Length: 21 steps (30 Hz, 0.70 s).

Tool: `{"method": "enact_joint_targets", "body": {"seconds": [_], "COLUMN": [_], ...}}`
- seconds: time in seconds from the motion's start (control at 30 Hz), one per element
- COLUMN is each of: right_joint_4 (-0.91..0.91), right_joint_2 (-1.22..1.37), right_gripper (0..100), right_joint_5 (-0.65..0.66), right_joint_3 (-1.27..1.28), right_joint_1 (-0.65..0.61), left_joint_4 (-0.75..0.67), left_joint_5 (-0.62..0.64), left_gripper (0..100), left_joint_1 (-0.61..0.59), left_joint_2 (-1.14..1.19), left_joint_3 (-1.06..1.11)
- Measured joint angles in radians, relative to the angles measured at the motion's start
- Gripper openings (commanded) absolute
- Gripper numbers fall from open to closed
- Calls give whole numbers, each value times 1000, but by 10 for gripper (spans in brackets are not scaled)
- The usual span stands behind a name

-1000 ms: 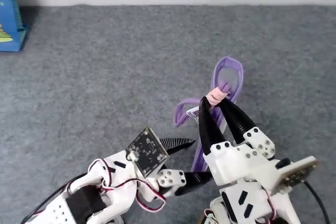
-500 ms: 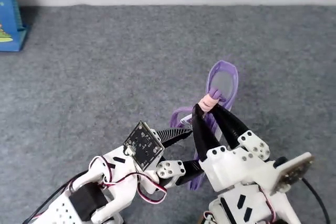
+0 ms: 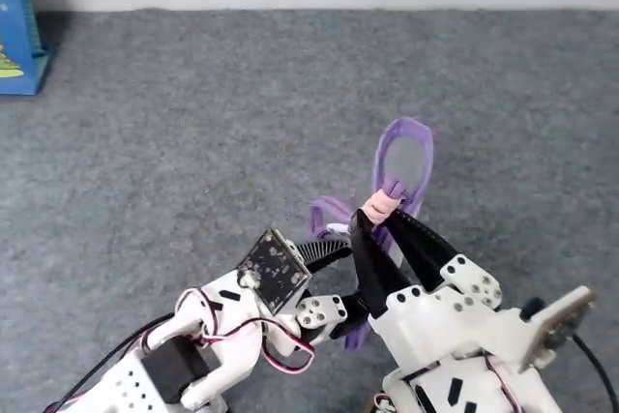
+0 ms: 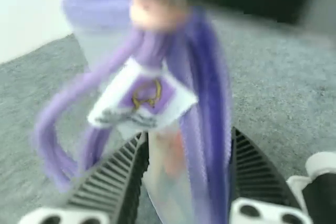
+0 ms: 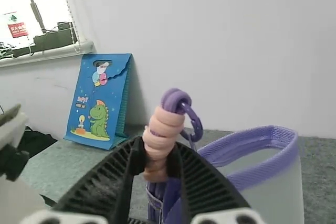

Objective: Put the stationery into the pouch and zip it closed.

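A purple-trimmed clear pouch (image 3: pixel 402 156) hangs lifted off the grey table between both arms. My right gripper (image 3: pixel 373 220) is shut on its pink zipper pull (image 3: pixel 379 203), and in the right wrist view the ribbed pull (image 5: pixel 159 136) sits pinched between the black fingers, with the pouch's open purple rim (image 5: pixel 251 148) beyond. My left gripper (image 3: pixel 338 282) is closing around the pouch lower down. In the left wrist view the pouch (image 4: pixel 206 129) with its white and purple label (image 4: pixel 144 98) runs between the two fingers. Something orange shows blurred through the clear panel.
A blue gift bag (image 3: pixel 17 36) stands at the far left back corner against the wall, also seen as the dinosaur bag (image 5: pixel 100 98) in the right wrist view. Grey carpet-like table surface (image 3: pixel 193 113) lies bare to the left and behind the arms.
The right gripper and the pouch have shifted a little left and toward the near edge. The pull has slid nearer the left gripper, and the left gripper has narrowed while the right stays shut.
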Motion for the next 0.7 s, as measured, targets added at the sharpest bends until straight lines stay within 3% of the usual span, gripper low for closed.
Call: {"method": "enact_joint_targets", "body": {"seconds": [0.3, 0.5, 0.7], "right_joint_4": [29, 167, 313], "right_joint_2": [0, 2, 0], "right_gripper": [8, 8, 8], "right_joint_5": [-5, 66, 158], "right_joint_3": [-23, -101, -135], "right_joint_1": [-2, -2, 38], "left_joint_4": [-17, -3, 178], "left_joint_5": [0, -31, -35], "left_gripper": [14, 12, 12], "left_joint_1": [-23, -135, -224], "left_joint_2": [0, 2, 2], "left_joint_3": [17, 12, -87]}}
